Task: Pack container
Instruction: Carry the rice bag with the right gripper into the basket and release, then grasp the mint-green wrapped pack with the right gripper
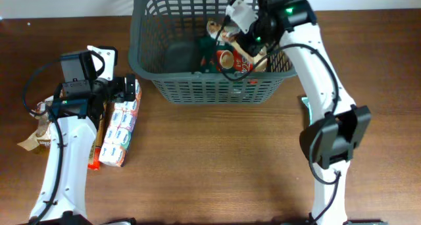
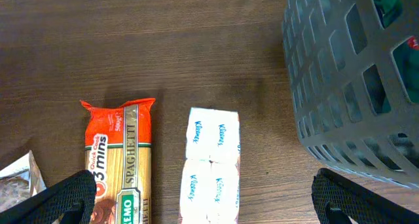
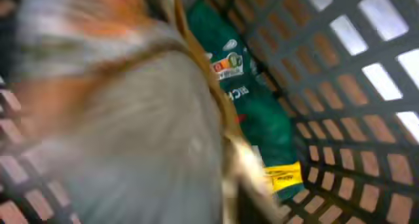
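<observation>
The dark grey lattice container (image 1: 210, 90) stands at the back middle of the table, and its wall shows in the left wrist view (image 2: 340, 86). My right gripper (image 1: 248, 44) is inside it, shut on a brown and red food packet (image 1: 233, 59). That packet (image 3: 131, 119) fills the right wrist view as a blur and hides the fingers. A green packet (image 3: 252, 99) lies on the container floor. My left gripper (image 2: 209, 207) is wide open, high over a white tissue pack (image 2: 213, 165) and a spaghetti packet (image 2: 121, 165), left of the container.
A crumpled brown packet (image 1: 36, 136) lies at the far left by the left arm. A dark object (image 1: 179, 56) sits in the container's left half. The tissue pack (image 1: 122, 129) and the spaghetti packet (image 1: 97, 143) lie side by side.
</observation>
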`<action>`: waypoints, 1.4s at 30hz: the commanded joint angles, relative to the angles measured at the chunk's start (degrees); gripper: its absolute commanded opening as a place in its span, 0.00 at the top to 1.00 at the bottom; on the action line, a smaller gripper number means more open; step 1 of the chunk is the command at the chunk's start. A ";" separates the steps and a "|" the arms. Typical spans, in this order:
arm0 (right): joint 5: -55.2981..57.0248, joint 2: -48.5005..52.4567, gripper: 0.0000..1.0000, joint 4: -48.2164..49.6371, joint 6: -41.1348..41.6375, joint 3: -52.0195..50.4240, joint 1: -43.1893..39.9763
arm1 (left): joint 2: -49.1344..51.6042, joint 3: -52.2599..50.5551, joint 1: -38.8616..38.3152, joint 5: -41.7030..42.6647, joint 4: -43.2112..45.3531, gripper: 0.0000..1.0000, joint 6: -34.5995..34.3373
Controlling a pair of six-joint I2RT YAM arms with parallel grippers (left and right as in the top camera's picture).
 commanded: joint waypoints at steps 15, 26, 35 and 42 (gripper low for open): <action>25.18 -20.41 0.50 -5.99 15.17 9.55 -1.77 | 0.31 1.03 0.26 0.66 0.00 0.01 -0.70; 9.22 -41.79 0.46 6.75 22.91 -31.36 -39.71 | 0.31 1.03 0.26 0.66 -0.02 0.01 -0.70; 3.87 -35.85 0.36 15.58 24.72 -57.88 -37.13 | 0.31 1.03 0.26 0.66 0.00 0.01 -0.70; 3.87 -24.50 0.27 16.24 23.17 -59.14 -32.24 | 0.31 1.03 0.26 0.66 0.00 0.01 -0.70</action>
